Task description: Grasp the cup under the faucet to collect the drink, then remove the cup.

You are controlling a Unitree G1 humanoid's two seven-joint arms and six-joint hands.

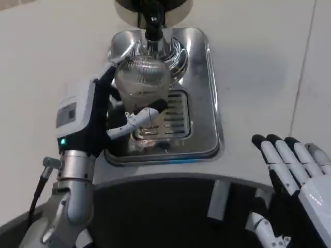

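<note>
We see the cup, a clear ribbed one, held up directly under the black faucet, its rim close to the spout. It hangs above the shiny metal drip tray, over the slotted grate set into the tray's near half. We cannot tell whether any drink is in the cup.

Our left robot hand grips the cup from its left side: the white back of the hand faces us, black fingers reach around behind the cup near its upper edge, and a white finger crosses in front near its base. The silver forearm rises from the lower left of the picture to this hand, with a dark cable running beside it.

The tray rests on the white table, and the faucet's dark round base sits at the tray's far end.

Our right robot hand waits at the lower right, well apart from the tray. It holds nothing, with its fingers stretched out side by side, black tips pointing toward the far edge of the table.

A dark curved edge lies across the bottom of the picture, between the two arms.
</note>
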